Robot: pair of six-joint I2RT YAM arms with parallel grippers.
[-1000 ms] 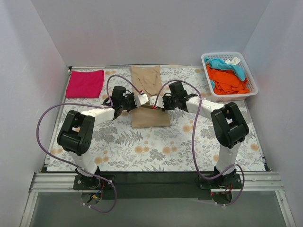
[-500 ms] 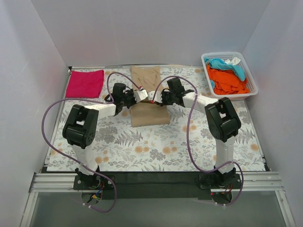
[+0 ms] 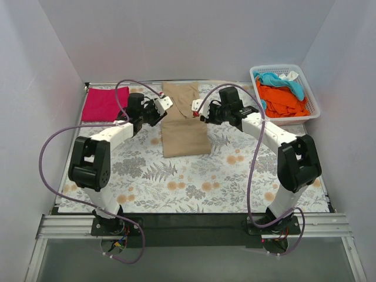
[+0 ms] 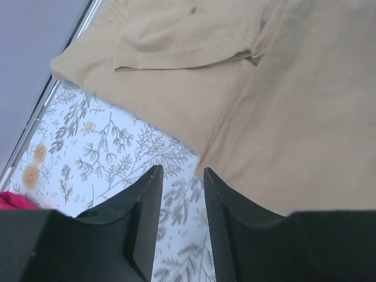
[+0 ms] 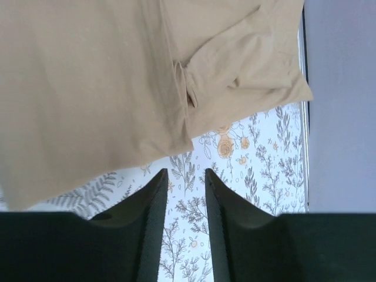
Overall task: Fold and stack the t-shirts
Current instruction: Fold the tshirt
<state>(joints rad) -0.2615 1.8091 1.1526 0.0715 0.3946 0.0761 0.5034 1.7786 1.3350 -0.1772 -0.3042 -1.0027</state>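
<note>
Far to the left of the tan cotton t-shirt (image 3: 185, 126), a magenta-pink shirt (image 3: 106, 104) lies folded flat on the floral tabletop (image 3: 194, 182). Next comes the left tool (image 4: 181, 171), just off the tan shirt's left edge, its jaws a little apart with only tabletop showing between them. A few seconds ago both tools were pinched shut over the middle of that shirt. Now they have let go and drawn out to either side (the cloth lies as a long strip, sleeves tucked in). The right tool (image 5: 186, 172) mirrors its partner off the right edge, jaws likewise parted and empty. I'd say the lengthwise fold is done and a crosswise one remains. Well to the right, the white lattice basket (image 3: 291, 119) holds an orange shirt (image 3: 282, 101) and a light blue shirt (image 3: 275, 79), not yet folded.
</note>
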